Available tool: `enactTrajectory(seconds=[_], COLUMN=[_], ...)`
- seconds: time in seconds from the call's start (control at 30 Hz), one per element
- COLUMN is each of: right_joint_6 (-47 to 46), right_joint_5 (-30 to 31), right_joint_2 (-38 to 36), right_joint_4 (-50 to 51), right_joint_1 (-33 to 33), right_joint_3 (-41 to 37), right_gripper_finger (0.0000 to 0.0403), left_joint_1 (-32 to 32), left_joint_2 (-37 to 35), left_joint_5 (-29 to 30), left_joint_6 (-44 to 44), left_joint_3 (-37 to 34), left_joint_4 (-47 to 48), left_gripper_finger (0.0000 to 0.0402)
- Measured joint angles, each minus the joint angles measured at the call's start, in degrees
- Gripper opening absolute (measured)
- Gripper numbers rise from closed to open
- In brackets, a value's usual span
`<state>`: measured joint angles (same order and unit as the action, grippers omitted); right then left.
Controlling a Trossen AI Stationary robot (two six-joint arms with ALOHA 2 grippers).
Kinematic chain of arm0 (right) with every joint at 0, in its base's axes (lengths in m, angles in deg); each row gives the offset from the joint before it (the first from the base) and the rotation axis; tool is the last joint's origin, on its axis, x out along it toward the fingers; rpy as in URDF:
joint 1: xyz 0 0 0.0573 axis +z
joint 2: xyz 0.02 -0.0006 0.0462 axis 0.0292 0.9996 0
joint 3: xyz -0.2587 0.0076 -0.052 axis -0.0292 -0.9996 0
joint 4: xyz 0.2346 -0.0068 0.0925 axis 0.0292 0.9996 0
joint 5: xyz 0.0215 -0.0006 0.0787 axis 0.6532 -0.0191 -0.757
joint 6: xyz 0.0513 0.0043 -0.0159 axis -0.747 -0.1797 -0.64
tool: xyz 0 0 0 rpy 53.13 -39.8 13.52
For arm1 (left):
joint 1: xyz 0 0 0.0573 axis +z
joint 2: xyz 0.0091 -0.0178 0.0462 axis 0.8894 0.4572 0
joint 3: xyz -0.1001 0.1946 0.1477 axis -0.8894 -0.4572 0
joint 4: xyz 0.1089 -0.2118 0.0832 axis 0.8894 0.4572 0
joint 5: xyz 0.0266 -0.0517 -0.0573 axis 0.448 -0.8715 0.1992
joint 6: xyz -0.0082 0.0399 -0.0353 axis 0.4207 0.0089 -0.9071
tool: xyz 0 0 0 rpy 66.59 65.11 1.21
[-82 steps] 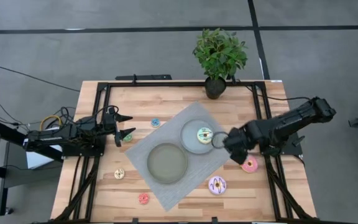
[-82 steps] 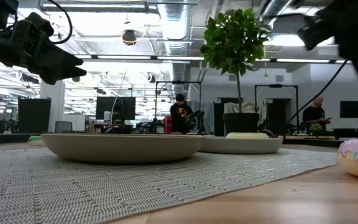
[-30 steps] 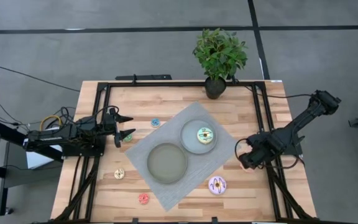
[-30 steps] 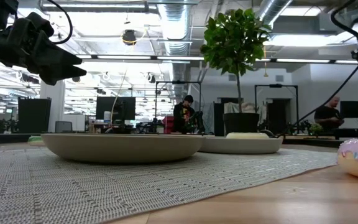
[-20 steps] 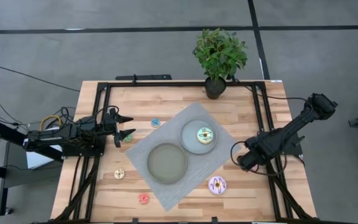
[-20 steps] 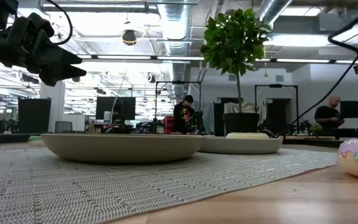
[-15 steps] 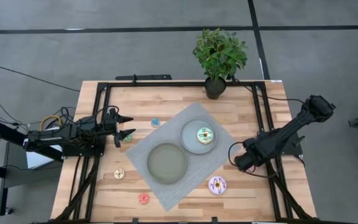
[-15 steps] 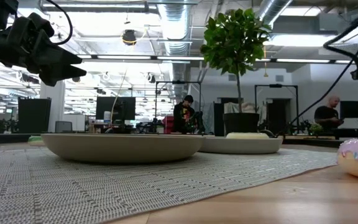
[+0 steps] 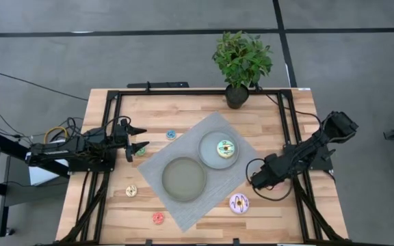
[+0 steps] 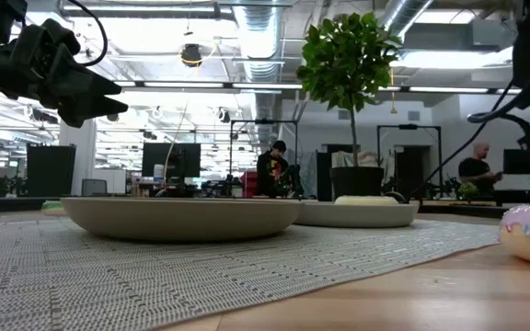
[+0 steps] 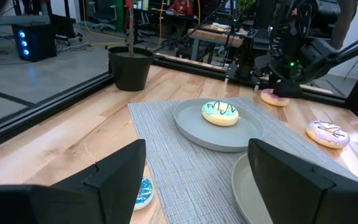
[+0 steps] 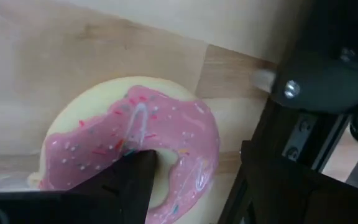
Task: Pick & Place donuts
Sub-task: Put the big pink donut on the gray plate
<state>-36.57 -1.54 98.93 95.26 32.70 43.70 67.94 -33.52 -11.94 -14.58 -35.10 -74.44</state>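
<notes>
My right gripper [image 9: 257,181] [image 12: 194,167] is open and low over the pink donut [image 12: 135,137] [image 11: 275,98], which lies flat on the bare wood right of the mat. One finger [image 12: 132,180] is over the donut's hole, the other [image 12: 260,180] outside its rim. The yellow-green donut [image 9: 225,148] lies on the smaller plate [image 9: 209,158]. The purple-white donut [image 9: 239,203] lies on the wood near the mat's edge. My left gripper [image 9: 137,139] [image 11: 194,168] waits open above the table's left side, close to the tiny green donut [image 9: 140,151]. My right gripper comes at the pink donut from above, pointing down, its fingers astride one side of the ring [image 12: 204,146]. The donut lies flat on the table. I cannot tell whether the fingers touch it.
A grey mat [image 9: 183,212] carries two grey plates; the larger one [image 9: 183,179] is bare. Tiny blue [image 9: 171,134], yellow [image 9: 131,191] and red [image 9: 158,218] donuts lie on the wood. A potted plant [image 9: 241,65] stands at the far edge. Black frame rails [image 9: 289,123] run beside the right arm.
My right gripper has come down over the pink donut and shifted a little toward the table's near edge, and the arm behind it has lowered. The donut stays where it was. My left arm has kept still.
</notes>
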Motion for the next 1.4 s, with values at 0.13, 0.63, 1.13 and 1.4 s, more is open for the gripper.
enactTrajectory(seconds=[0.13, 0.63, 1.13, 1.4], right_joint_6=[5.1, 5.6, 6.5, 13.2], right_joint_5=[-0.1, -0.4, 2.2, 7.9], right_joint_2=[1.3, 1.7, 1.6, 1.6], right_joint_4=[-1.7, -2.6, -2.4, 0.7], right_joint_1=[-0.1, -0.8, -1.9, -4.9], right_joint_3=[0.0, 0.7, 4.4, 12.2], right_gripper_finger=[0.0230, 0.0229, 0.0164, 0.0152], left_joint_1=[0.0, 0.0, 0.0, 0.0], left_joint_2=[0.0, 0.0, 0.0, 0.0], left_joint_5=[0.0, 0.0, 0.0, 0.0], left_joint_6=[0.0, -0.2, -0.5, -0.6], left_joint_3=[0.0, 0.0, 0.0, 0.0], left_joint_4=[0.0, 0.0, 0.0, 0.0], left_gripper_finger=[0.0277, 0.0277, 0.0277, 0.0277])
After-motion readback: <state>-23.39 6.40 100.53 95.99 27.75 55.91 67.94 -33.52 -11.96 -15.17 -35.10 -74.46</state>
